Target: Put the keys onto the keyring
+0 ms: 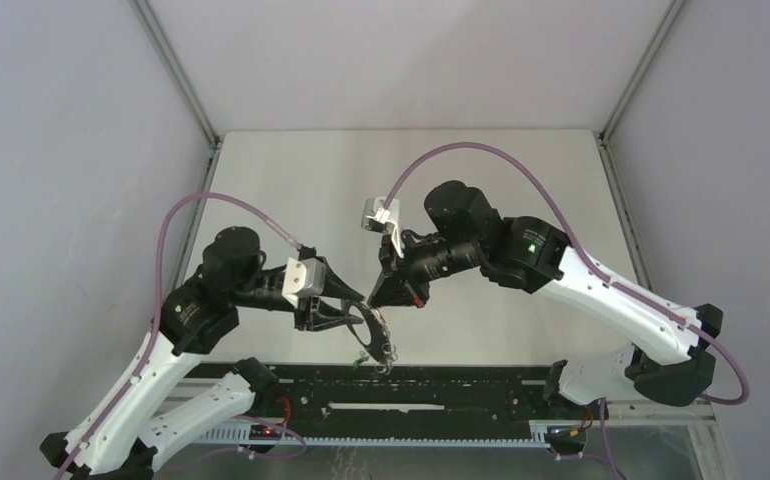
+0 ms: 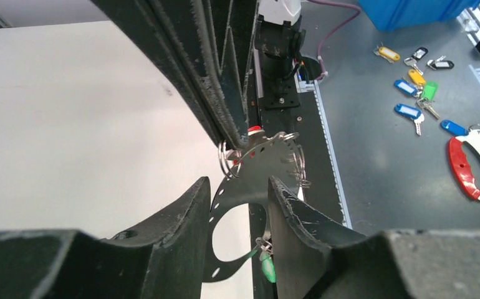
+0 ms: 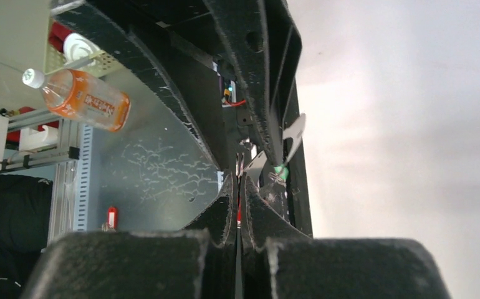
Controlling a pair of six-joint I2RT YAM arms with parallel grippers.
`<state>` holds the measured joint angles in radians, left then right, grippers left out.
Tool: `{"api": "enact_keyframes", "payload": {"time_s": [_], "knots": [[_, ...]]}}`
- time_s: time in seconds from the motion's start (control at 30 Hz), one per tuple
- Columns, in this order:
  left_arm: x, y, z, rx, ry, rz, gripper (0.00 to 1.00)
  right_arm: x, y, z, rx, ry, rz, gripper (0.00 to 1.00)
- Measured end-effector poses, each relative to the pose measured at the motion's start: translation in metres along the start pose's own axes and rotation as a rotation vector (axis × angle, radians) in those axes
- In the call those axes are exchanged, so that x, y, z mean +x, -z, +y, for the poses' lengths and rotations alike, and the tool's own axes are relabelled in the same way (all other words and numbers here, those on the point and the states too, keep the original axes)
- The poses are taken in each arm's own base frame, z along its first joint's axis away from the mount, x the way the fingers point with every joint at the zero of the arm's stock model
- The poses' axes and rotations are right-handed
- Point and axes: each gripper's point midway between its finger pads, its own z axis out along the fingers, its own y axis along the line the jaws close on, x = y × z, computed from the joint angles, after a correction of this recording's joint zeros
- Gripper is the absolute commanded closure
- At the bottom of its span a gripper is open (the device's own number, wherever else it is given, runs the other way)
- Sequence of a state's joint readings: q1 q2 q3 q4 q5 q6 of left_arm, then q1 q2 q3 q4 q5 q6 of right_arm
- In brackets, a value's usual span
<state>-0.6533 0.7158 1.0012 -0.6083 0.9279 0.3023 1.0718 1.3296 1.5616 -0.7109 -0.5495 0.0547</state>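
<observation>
Left hand (image 1: pixel 358 314) part open, right hand (image 1: pixel 402 294) pinched shut

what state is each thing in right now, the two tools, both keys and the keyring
left tool: part open at the keyring, fingers around its band
right tool: shut on the keyring's top edge
keyring: held in the air
red key: at the keyring's top edge, mostly hidden
green key: hanging free, seemingly already on the keyring

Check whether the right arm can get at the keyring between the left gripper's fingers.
Probably yes. The right gripper, shut, sits at the upper edge of the keyring, which it holds aloft; nothing lies between them.
</observation>
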Motion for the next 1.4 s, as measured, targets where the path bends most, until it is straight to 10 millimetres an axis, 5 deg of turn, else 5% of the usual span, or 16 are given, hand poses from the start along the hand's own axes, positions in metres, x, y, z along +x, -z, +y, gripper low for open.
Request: {"api": "enact_keyframes", "payload": {"time_s": [0.2, 0.5, 0.87, 1.13, 1.23, 1.4], "knots": [[0.006, 0.002, -0.002, 0.002, -0.019, 0.029, 0.61, 0.010, -0.010, -0.008, 0.053, 0.016, 0.099, 1.00], [0.009, 0.004, 0.003, -0.023, -0.041, 0.043, 0.82, 0.018, -0.013, -0.013, 0.111, 0.052, 0.191, 1.00], [0.008, 0.004, 0.004, -0.029, -0.039, 0.039, 0.78, 0.019, -0.017, -0.014, 0.126, 0.075, 0.235, 1.00], [0.008, 0.004, 0.003, -0.022, -0.039, 0.038, 0.94, 0.023, -0.023, -0.012, 0.119, 0.081, 0.262, 1.00], [0.008, 0.003, 0.003, -0.019, -0.046, 0.039, 0.95, 0.023, -0.022, -0.012, 0.117, 0.084, 0.265, 1.00], [0.011, 0.003, 0.001, -0.010, -0.064, 0.049, 0.81, 0.025, -0.024, -0.012, 0.113, 0.083, 0.282, 1.00]]}}
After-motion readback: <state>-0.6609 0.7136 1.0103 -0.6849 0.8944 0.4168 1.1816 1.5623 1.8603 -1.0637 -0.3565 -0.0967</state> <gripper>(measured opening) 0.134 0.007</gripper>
